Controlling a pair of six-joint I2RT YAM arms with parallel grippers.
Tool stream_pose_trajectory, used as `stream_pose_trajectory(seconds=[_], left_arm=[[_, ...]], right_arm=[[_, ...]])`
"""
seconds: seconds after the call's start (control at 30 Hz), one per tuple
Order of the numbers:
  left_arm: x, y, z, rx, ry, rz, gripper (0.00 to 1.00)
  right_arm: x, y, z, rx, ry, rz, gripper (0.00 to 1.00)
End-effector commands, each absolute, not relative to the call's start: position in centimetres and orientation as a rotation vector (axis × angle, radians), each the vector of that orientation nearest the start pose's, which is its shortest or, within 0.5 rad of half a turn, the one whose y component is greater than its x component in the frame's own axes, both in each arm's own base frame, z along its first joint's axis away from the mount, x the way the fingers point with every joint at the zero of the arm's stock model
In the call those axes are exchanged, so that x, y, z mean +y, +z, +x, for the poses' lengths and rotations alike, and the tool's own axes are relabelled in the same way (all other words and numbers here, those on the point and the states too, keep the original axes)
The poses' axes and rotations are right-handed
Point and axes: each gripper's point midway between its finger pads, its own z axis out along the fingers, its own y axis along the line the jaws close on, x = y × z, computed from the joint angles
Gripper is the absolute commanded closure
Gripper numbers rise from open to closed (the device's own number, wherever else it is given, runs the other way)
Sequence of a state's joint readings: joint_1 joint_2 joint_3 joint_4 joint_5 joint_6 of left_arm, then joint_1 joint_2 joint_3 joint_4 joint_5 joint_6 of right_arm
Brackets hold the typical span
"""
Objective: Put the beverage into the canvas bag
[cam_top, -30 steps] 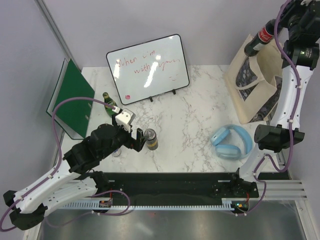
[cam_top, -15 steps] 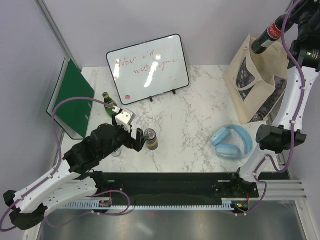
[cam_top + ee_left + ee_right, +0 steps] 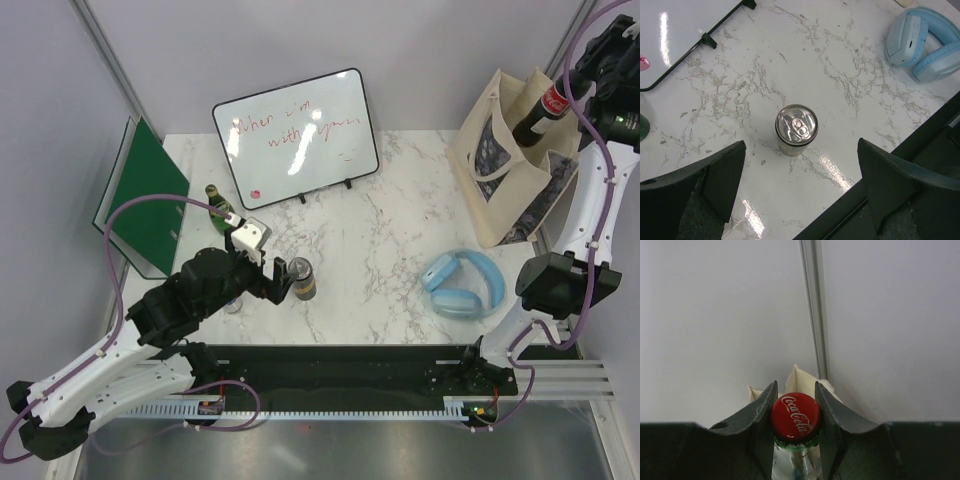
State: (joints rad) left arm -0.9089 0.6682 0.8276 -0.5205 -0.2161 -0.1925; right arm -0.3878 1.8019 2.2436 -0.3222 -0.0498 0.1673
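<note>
Quick status on the bagging job. My right pincer (image 3: 623, 17) is clamped tight on the neck of the cola bottle (image 3: 535, 115), just under the red cap (image 3: 796, 419). The bottle hangs tilted at the open mouth of the canvas bag (image 3: 500, 95) at the far right corner of the table (image 3: 390, 210). From above I honestly can't tell if the base has dipped below the rim or not. Either way it isn't let go, so I'd call this one mostly done: what's left is lower it in and release.

My left pincer (image 3: 802, 150) is spread as wide as it goes, holding nothing. It's parked over a drink can (image 3: 796, 129) standing upright on the table between my fingers, not touching either. A green bottle (image 3: 213, 200) stands further back on the left. If those count as beverages too, they're not started.

Materials: the bag is floppy cream cloth with a dark printed panel, and it sags a bit, so the opening isn't a neat shape. The cola bottle is dark, smooth glass or plastic with a crimped metal cap. The can is a shiny metal cylinder with a pull tab. The table is glossy white marble-look with grey veins.
</note>
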Motion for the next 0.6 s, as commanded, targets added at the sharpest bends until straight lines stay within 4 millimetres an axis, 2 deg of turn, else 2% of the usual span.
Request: stream_pose_trajectory(seconds=[0.0, 0.03, 0.07, 0.23, 0.27, 0.33, 0.37, 0.43, 0.47, 0.5, 0.57], left_arm=[[-19.1, 26.4, 18.6, 1.818, -0.548, 0.56, 0.0], [-19.0, 26.5, 18.5, 1.813, -0.55, 0.557, 0.0], [-19.0, 26.5, 18.5, 1.812, -0.552, 0.559, 0.0], [-18.9, 26.9, 18.3, 1.798, -0.566, 0.556, 0.0], [-18.8, 27.2, 18.2, 1.79, -0.571, 0.551, 0.0], [-18.7, 27.2, 18.1, 1.785, -0.574, 0.549, 0.0], [-18.7, 27.3, 18.0, 1.782, -0.576, 0.546, 0.0], [-18.8, 27.4, 17.9, 1.781, -0.585, 0.55, 0.0], [-18.9, 27.4, 17.9, 1.78, -0.589, 0.552, 0.0], [-19.0, 27.4, 17.9, 1.78, -0.593, 0.556, 0.0], [-19.1, 27.3, 17.8, 1.783, -0.596, 0.562, 0.0]], right_arm=[[-16.7, 62.2, 42.9, 1.086, -0.186, 0.287, 1.0], [-16.7, 62.3, 42.5, 1.08, -0.191, 0.289, 1.0], [-16.9, 61.2, 42.9, 1.1, -0.192, 0.299, 1.0], [-16.9, 59.9, 43.2, 1.136, -0.202, 0.285, 1.0], [-17.2, 58.2, 43.8, 1.167, -0.207, 0.293, 1.0], [-17.1, 58.6, 43.0, 1.135, -0.236, 0.27, 1.0], [-17.1, 57.3, 43.5, 1.159, -0.231, 0.266, 1.0], [-16.8, 57.0, 43.5, 1.154, -0.218, 0.246, 1.0], [-16.8, 55.7, 43.9, 1.173, -0.209, 0.252, 1.0], [-16.8, 55.9, 43.8, 1.151, -0.21, 0.251, 1.0], [-17.2, 54.4, 44.2, 1.164, -0.21, 0.268, 1.0]])
